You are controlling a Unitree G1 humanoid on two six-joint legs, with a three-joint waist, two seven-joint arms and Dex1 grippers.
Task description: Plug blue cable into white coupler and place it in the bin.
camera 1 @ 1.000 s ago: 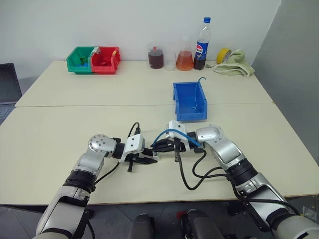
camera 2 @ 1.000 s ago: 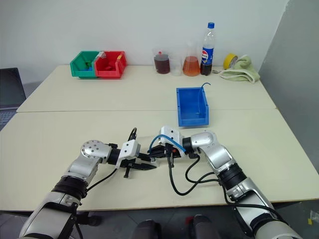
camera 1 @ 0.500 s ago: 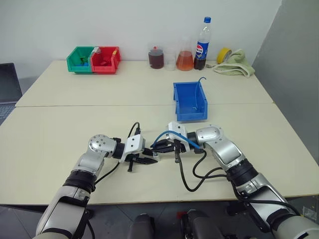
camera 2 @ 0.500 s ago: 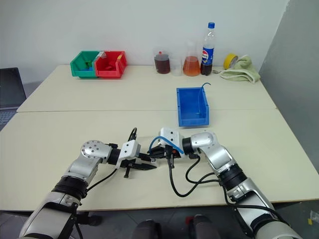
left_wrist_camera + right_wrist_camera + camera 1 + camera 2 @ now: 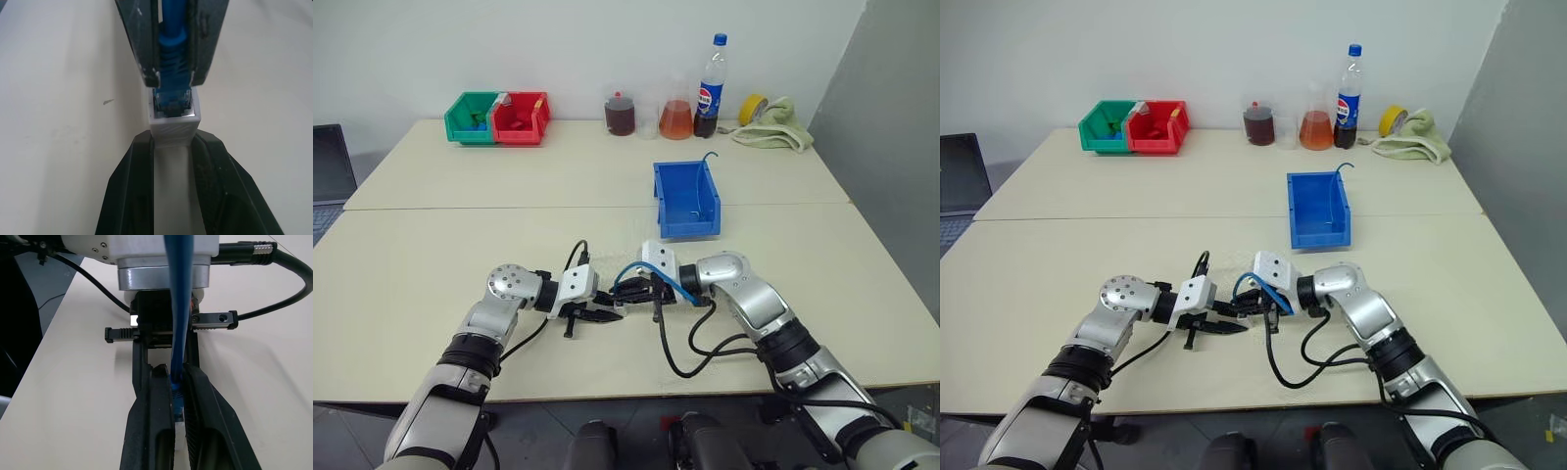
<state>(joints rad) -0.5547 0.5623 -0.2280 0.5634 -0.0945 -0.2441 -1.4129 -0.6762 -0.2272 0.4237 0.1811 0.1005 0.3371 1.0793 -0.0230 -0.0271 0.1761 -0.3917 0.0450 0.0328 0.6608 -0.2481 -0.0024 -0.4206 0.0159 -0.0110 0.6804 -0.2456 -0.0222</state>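
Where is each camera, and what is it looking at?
Head cameras: look down over both arms at the table and blue bin.
Left wrist camera: looks along the left claw, shut on the white coupler.
Right wrist camera: looks along the right claw, shut on the blue cable.
Both wrist cameras share the cable and coupler.

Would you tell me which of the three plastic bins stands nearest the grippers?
The blue bin, alone mid-table just beyond the grippers; the green bin and red bin sit together at the far edge.
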